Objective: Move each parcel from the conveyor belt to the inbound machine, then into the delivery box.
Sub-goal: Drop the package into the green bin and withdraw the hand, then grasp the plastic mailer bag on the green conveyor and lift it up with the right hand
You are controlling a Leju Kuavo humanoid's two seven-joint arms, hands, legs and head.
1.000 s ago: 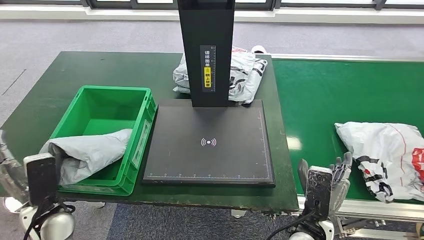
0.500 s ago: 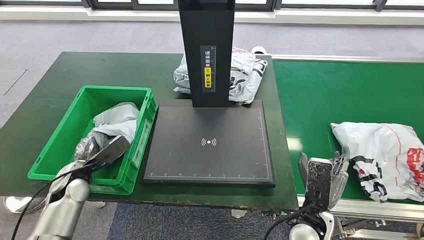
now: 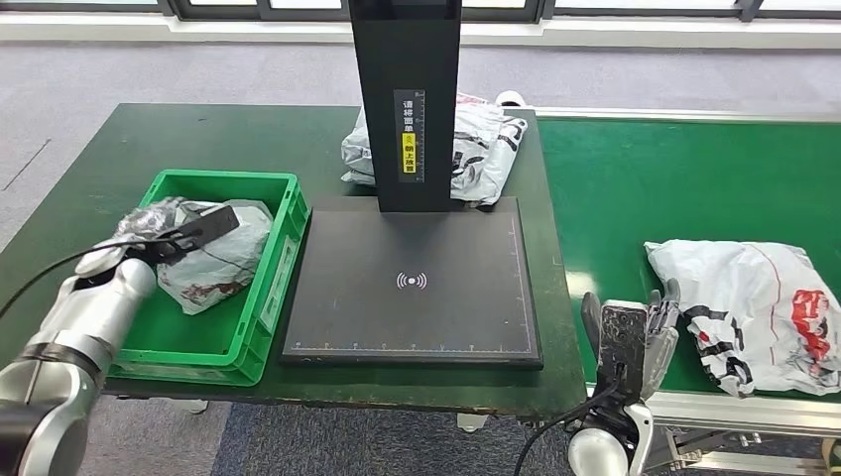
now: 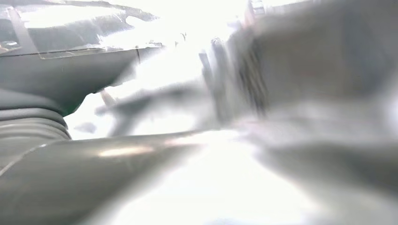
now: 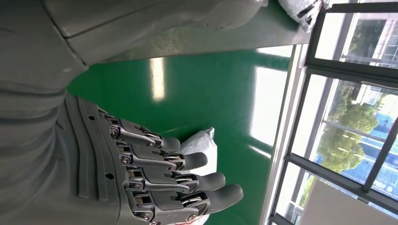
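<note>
Head view: left hand (image 3: 149, 230) open over crumpled grey plastic parcel (image 3: 213, 260) inside green plastic crate (image 3: 280, 260). White printed parcel (image 3: 759, 312) lies on green conveyor belt (image 3: 635, 188).
Left wrist view: blurred.
Right wrist view: right hand (image 5: 155, 176) empty, fingers extended, slightly apart.

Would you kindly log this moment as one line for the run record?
left hand: open over grey parcel in green box | right hand: open beside belt parcel | scanner pad: bare
</note>
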